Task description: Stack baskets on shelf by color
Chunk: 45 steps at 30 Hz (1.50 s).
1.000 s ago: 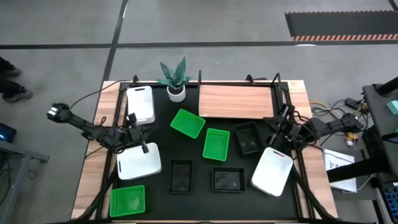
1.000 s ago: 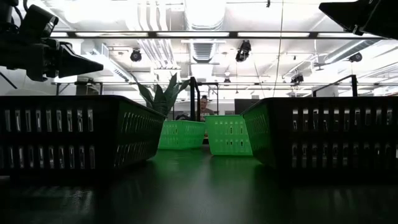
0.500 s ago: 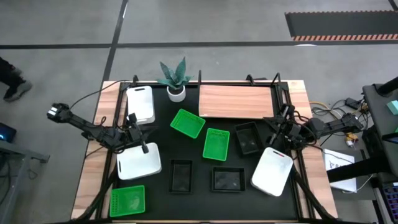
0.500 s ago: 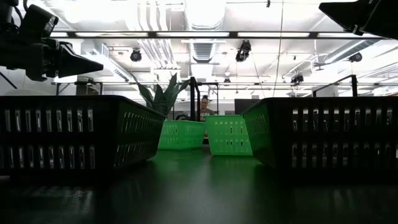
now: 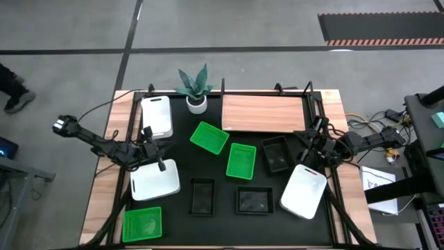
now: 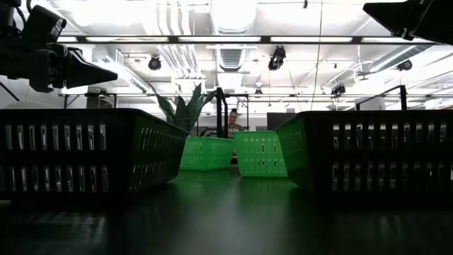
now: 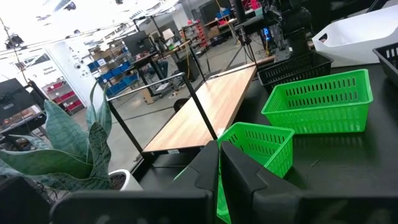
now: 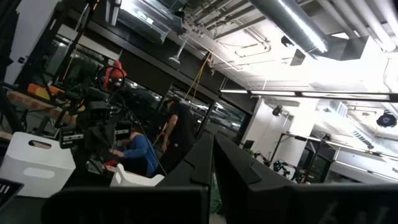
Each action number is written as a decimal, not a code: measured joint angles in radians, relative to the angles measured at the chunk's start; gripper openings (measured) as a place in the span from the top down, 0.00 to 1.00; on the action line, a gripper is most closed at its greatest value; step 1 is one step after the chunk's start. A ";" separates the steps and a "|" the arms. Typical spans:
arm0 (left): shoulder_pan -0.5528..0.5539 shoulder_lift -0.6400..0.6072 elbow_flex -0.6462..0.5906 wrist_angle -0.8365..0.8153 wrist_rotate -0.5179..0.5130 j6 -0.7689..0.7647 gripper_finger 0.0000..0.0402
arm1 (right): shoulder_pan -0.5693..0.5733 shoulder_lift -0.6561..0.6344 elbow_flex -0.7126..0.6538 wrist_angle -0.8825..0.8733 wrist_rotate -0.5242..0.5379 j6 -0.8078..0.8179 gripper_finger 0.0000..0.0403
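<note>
High view: the black table point(image 5: 222, 222) carries 9 baskets, a wooden shelf and a plant pot.
Shelf: the light-brown shelf point(image 5: 263, 113) lies at the upper right of the table, with nothing on it.
Green baskets: 1 green basket point(image 5: 209, 137) sits at the centre, just below the shelf's left corner; a second green basket point(image 5: 241, 160) is just right and lower; the third green basket point(image 5: 142, 224) is at the lower left edge of the table.
Black baskets: 1 black basket point(image 5: 277, 153) is right of centre; 2 more, a black basket point(image 5: 202, 196) and a black basket point(image 5: 254, 200), stand side by side at the lower middle.
White baskets: 1 white basket point(image 5: 157, 116) is at the upper left; another white basket point(image 5: 154, 180) is below it; the third white basket point(image 5: 304, 190) lies tilted at the lower right.
Plant pot: the white plant pot point(image 5: 197, 103) stands at the upper middle, left of the shelf.
Left gripper: the left gripper point(image 5: 161, 166) hangs over the upper edge of the lower-left white basket; jaws clenched, grasping nothing.
Right gripper: the right gripper point(image 5: 302, 157) hangs between the right black basket and the tilted white basket; jaws clenched, empty.
Low view: 2 black baskets fill the left and right foreground, and 2 green ones show between them.
</note>
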 joint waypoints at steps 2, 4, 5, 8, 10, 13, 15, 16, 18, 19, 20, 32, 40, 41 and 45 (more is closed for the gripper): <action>0.000 0.000 0.000 0.000 0.000 0.000 1.00 | 0.000 0.000 0.000 0.000 0.000 0.000 0.98; 0.000 0.000 0.000 0.000 -0.004 0.000 1.00 | 0.000 0.000 0.000 0.000 0.000 0.000 0.98; 0.000 0.000 0.000 0.000 -0.007 0.000 1.00 | 0.000 0.000 0.000 0.000 0.000 0.000 0.98; 0.000 0.000 0.000 0.000 -0.007 0.000 1.00 | 0.000 0.000 0.000 0.000 0.000 0.000 0.98; 0.000 0.000 0.000 0.000 -0.006 0.000 1.00 | 0.000 0.000 0.000 0.000 0.000 0.000 0.98; 0.000 0.000 0.000 0.000 -0.006 0.000 1.00 | 0.000 0.000 0.000 0.000 0.000 0.000 0.98; 0.000 0.000 0.000 0.000 -0.006 0.000 1.00 | 0.000 0.000 0.000 0.000 0.000 0.000 0.98; 0.000 0.000 0.000 0.000 -0.006 0.000 1.00 | 0.000 0.000 0.000 0.000 0.000 0.000 0.98; 0.000 0.000 0.000 0.000 -0.006 0.000 1.00 | 0.000 0.000 0.000 0.000 0.000 0.000 0.98; 0.000 0.000 0.000 0.000 -0.006 0.000 1.00 | 0.000 0.000 0.000 0.000 0.000 0.000 0.98; 0.000 0.000 0.000 0.000 -0.006 0.000 1.00 | 0.000 0.000 0.000 0.000 0.000 0.000 0.98; 0.000 -0.002 0.000 0.182 -0.019 -0.109 1.00 | 0.000 0.000 0.000 0.003 -0.034 0.584 0.98; 0.000 -0.001 0.000 0.336 -0.001 -0.128 1.00 | 0.000 0.004 0.000 0.000 -0.028 0.583 0.98; 0.000 0.000 0.000 0.363 0.012 -0.131 1.00 | 0.000 0.004 0.000 0.001 -0.027 0.584 0.98; 0.000 0.000 0.004 0.488 0.017 -0.142 1.00 | 0.000 0.006 0.000 0.000 -0.027 0.577 0.98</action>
